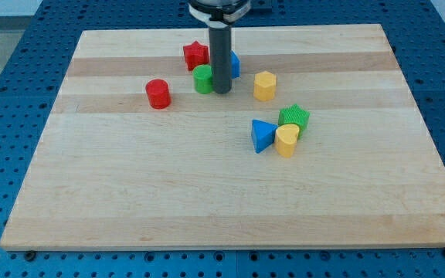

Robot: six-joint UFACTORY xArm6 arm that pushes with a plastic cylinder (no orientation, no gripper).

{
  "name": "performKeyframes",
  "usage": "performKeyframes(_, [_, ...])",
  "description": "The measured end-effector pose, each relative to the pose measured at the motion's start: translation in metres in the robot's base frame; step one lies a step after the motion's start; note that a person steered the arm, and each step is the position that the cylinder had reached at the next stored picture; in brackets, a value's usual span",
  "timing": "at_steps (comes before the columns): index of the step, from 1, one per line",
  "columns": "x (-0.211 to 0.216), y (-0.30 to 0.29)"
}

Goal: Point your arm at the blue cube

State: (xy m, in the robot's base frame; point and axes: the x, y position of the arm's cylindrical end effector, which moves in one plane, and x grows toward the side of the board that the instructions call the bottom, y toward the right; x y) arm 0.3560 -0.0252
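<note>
My tip point(222, 92) rests on the table point(207, 201) near the view's top, in the middle of a small cluster. There are no fingers on this arm, only the straight dark rod, so nothing opens or closes.

Just beside the tip toward the view's left, touching or nearly touching the rod, stands the green cylinder point(202, 79). The blue cube point(235, 65) sits just behind the rod, up and a little to the view's right of the tip; the rod hides most of it, so only a sliver shows. Up and left of the tip is the red star point(195, 55), close behind the green cylinder.

To the tip's right, near but apart, is the yellow hexagon point(264, 86). Farther left lies the red cylinder point(158, 93).

Down and right of the tip, well apart, three blocks huddle together: the green star point(294, 118), the blue triangle point(263, 135) and the yellow block point(287, 140).
</note>
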Motion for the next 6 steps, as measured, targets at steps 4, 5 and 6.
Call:
performKeyframes(4, [-0.027, -0.05])
performKeyframes(5, [-0.029, -0.075])
performKeyframes(6, [-0.032, -0.102])
